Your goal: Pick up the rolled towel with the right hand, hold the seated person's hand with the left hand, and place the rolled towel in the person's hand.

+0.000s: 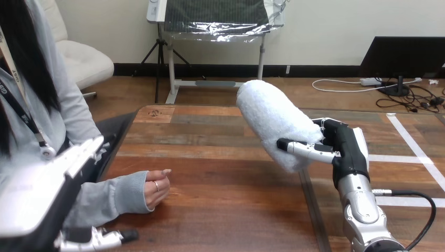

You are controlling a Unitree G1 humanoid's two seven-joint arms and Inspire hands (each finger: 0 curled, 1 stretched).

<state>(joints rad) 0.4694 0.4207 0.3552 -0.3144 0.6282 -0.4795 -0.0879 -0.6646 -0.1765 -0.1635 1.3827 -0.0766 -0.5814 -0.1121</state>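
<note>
The rolled towel (273, 123) is white and fluffy. My right hand (343, 149) is shut on its lower end and holds it tilted above the table's right half, the thumb lying across its front. The person's hand (156, 190) rests on the table (220, 205) at the left, its fingers curled in. My left hand (47, 189) is close to the camera at the lower left, its white back up, in front of the person's grey-sleeved forearm (113, 197). I cannot tell whether it touches that forearm.
The person sits at the table's left side. The table's far edge (210, 106) runs across the middle of the view. A dark seam (310, 205) runs down the tabletop under the towel.
</note>
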